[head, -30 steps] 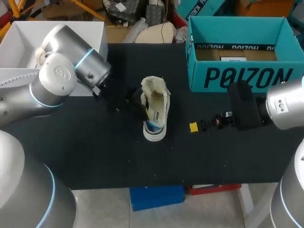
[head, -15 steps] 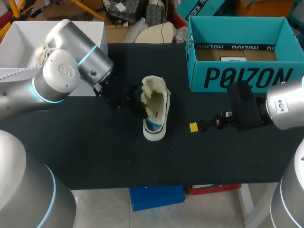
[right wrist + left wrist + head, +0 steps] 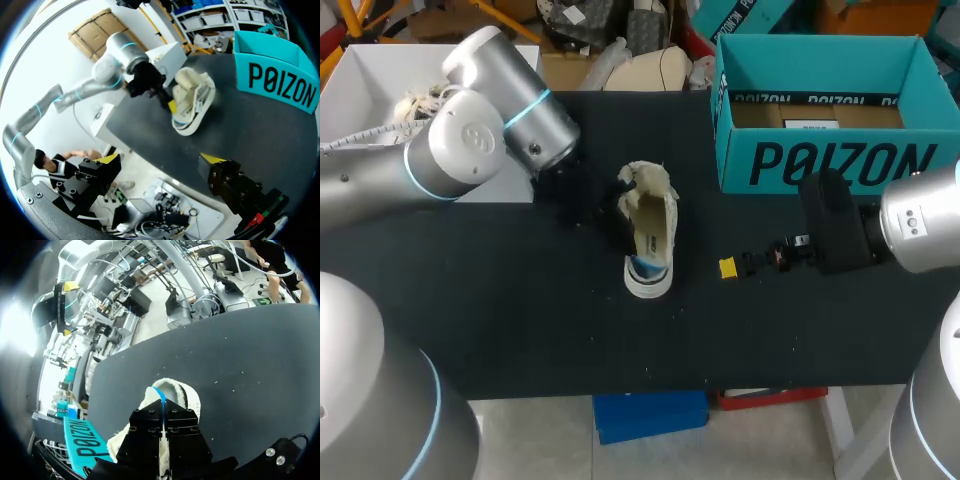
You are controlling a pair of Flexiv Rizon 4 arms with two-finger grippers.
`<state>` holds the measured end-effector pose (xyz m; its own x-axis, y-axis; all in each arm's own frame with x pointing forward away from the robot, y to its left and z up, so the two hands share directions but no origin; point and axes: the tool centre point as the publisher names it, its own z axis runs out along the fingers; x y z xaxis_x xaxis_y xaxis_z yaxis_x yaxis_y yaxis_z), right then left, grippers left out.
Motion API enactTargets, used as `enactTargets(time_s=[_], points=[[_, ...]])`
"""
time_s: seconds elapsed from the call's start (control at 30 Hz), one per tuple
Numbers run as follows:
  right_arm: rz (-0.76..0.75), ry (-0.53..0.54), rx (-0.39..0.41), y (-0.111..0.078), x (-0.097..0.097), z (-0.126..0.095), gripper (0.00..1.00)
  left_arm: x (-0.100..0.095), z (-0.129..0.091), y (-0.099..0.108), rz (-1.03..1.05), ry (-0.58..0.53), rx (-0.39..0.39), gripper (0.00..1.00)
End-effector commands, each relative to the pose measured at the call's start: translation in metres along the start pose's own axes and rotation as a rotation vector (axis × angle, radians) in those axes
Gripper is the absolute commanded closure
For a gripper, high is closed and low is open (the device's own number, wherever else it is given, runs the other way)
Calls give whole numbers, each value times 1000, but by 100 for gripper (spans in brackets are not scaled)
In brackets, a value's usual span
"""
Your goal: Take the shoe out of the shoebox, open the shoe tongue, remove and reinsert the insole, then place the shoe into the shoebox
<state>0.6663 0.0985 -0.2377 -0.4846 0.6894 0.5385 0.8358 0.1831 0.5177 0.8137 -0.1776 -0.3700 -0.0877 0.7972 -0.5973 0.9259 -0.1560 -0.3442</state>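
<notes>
Two arms: only the left one's on the shoe atm.
shoe (image 3: 648, 235): out of shoebox (image 3: 820, 160), mid table (image 3: 520, 320); box sits at back right corner.
left gripper (image 3: 163, 415): jaws nearly together on insole's blue edge inside shoe, prob for insole work.
right gripper (image 3: 160, 160): jaws wide, empty, near right edge, prob on standby.
hidden: tongue state, left yellow tips.

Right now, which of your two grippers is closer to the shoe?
The left gripper: it is right at the side of the shoe, while the right gripper hangs open, clearly apart from it.
</notes>
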Motion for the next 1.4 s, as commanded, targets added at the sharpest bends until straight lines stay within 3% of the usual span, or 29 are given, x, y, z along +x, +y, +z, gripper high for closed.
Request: enactTargets(time_s=[0.03, 0.43, 0.73, 1.13, 1.23, 1.27, 1.4], points=[[0, 0, -1, -1, 0, -2, 0, -2, 4, 4, 6, 80, 20, 100], [0, 0, -1, -1, 0, -2, 0, 13, 2, 3, 1, 167, 46, 100], [0, 0, -1, -1, 0, -2, 0, 3, 25, 8, 68, 241, 75, 100], [0, 0, -1, -1, 0, -2, 0, 14, 31, 1, 62, 314, 111, 100], [0, 0, -1, -1, 0, -2, 0, 12, 22, -2, 59, 292, 98, 39], [0, 0, -1, -1, 0, -2, 0, 12, 19, -3, 62, 284, 90, 1], [0, 0, -1, -1, 0, -2, 0, 7, 5, -6, 62, 241, 73, 0]])
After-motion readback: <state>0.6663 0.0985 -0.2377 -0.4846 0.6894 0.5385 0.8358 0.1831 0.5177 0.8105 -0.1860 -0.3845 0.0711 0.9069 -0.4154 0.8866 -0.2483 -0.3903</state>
